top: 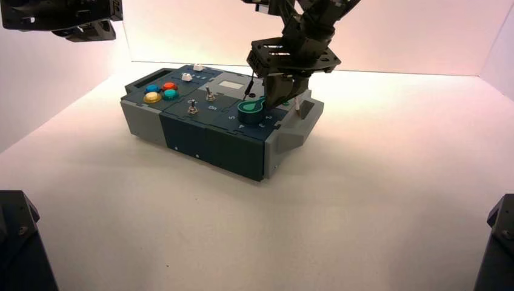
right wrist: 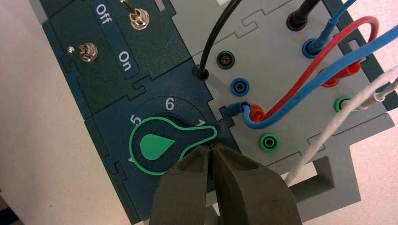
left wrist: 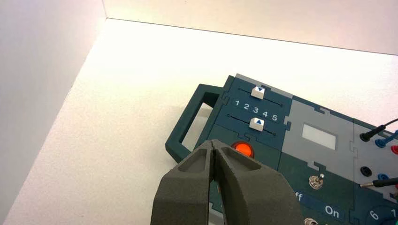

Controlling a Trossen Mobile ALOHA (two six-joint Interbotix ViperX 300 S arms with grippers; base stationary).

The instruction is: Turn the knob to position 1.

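In the high view we see the box point(top: 206, 130) lying centre-left of the frame, and the right gripper point(top: 285, 96) hanging low over its right portion, just behind and right of the knob point(top: 250, 109), whose green top sits toward the box's near right part. That view leaves the fingers' gap hard to judge; the right wrist view settles it, showing the right gripper point(right wrist: 210, 149) with its two dark fingers point(right wrist: 246, 185) pressed together, nothing between them, their tips right beside the knob point(right wrist: 162, 145) near its pointed end. In the same close view we read the knob's tip lying by the printed 1, with 6 and 5 further round the dial, two metal toggle switches point(right wrist: 140, 18) in the upper left by the Off and On lettering, and red, blue, black and white wires point(right wrist: 300, 93) plugged across the grey panel in the upper right. The left gripper point(top: 66, 18) is parked in the upper left corner of the high view, away from the box; only the left wrist view shows the left gripper point(left wrist: 214, 149) with fingers closed and empty, above the orange button point(left wrist: 242, 149), and beyond it two white sliders point(left wrist: 257, 92) with numbers 1 to 5
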